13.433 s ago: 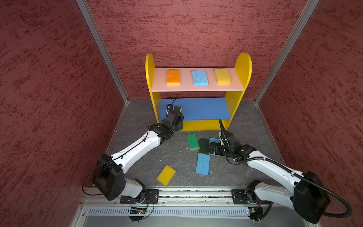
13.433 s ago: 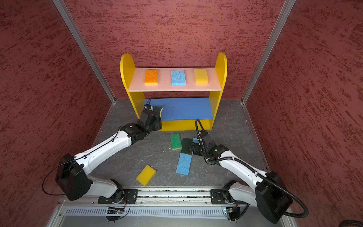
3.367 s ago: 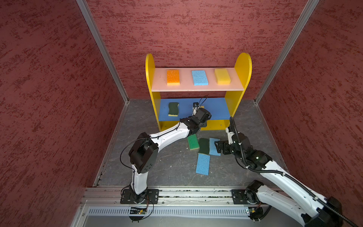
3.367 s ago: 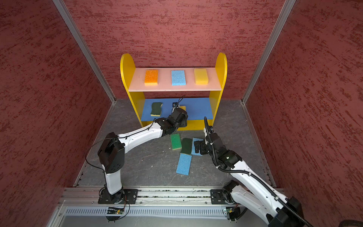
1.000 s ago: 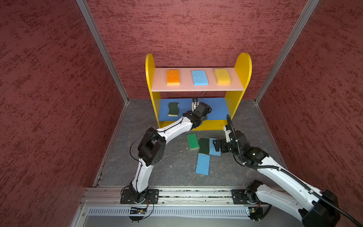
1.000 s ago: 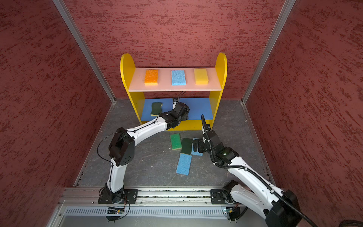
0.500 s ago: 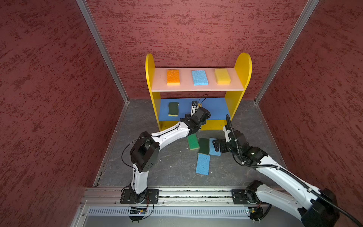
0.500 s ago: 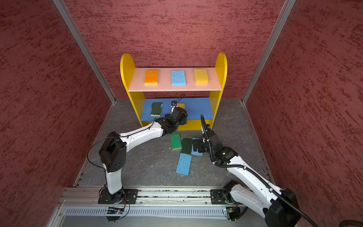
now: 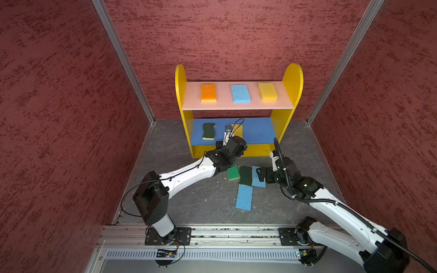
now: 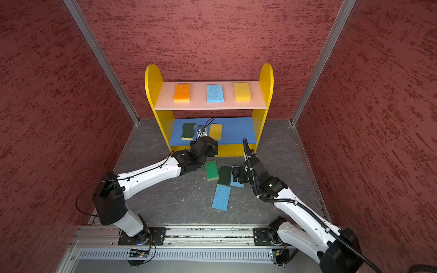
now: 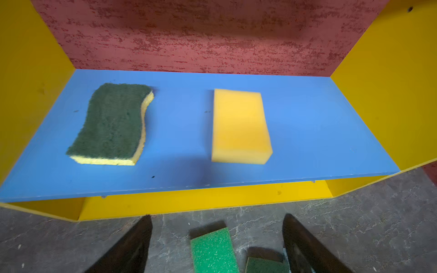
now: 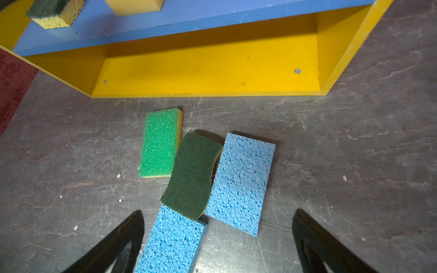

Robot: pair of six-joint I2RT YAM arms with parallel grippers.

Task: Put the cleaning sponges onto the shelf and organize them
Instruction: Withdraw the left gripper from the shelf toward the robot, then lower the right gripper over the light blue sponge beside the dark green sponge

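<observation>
Just ahead of the spread right pincer [image 12: 218, 212] lies a dark scourer [image 12: 191, 175].

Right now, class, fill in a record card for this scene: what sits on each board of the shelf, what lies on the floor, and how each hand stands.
Pink upper board: orange sponge, top blue sponge, top yellow sponge, in a row
Blue middle board: shelved scourer, lower yellow sponge, apart
Floor: green-topped sponge, floor scourer, front blue sponge, right blue sponge
Overlap: floor scourer lies across the front blue sponge's corner
Left hand: open, empty, before the shelf
Right hand: open, empty, over the floor sponges
</observation>
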